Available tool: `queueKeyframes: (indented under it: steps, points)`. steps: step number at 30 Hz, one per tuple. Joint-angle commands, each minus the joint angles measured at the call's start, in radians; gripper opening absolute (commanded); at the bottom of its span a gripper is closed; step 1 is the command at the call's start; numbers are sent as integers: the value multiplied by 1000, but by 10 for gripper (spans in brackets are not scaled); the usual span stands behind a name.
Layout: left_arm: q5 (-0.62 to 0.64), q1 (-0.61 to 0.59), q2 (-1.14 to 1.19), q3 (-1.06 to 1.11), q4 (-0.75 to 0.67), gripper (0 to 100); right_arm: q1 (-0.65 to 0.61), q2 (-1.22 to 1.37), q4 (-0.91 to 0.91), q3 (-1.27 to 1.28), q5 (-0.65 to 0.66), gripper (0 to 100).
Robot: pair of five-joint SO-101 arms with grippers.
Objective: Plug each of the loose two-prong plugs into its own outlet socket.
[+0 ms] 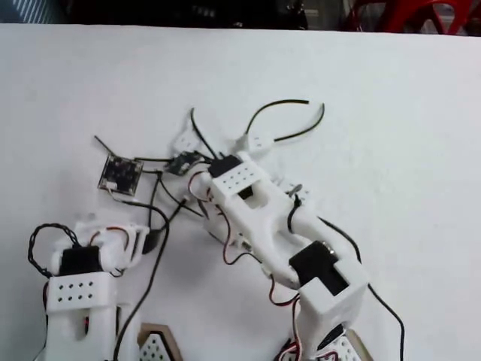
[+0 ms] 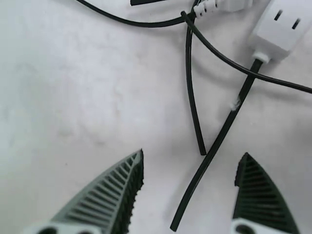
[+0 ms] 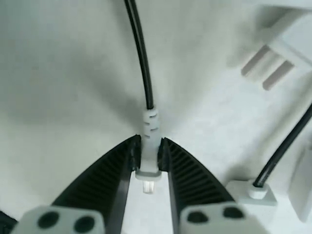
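My right gripper is shut on the neck of a small white plug, whose black cable runs away over the table. A second white plug with two bare prongs lies close beyond it. In the high view the right arm lies over the cluster of white plugs and sockets at the table's middle. My left gripper hangs open above a black cable, with nothing between its fingers. A white outlet socket with two slots lies farther ahead of it.
A small black circuit board lies left of the cluster. Loose black and red wires cross the white table between the arms. Another small white cable end sits beside the right gripper's finger. The table's far and right parts are bare.
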Motion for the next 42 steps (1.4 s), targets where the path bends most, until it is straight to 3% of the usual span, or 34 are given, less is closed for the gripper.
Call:
queueKeyframes:
  steps: [1,13,24,33,42]
  points:
    - [-9,18,-18,-8,-11,302,12,-39,90,-60,8,17]
    - [-3,-47,-18,-18,-17,302,24,-495,346,-80,-2,17]
    - [-2,-41,-18,-23,-17,302,165,-846,358,-60,-23,17]
    - [-2,-41,-18,-23,-17,303,70,-1043,45,222,-244,17]
    - [-2,-39,-18,-23,-17,303,-62,-1291,-341,635,-278,17]
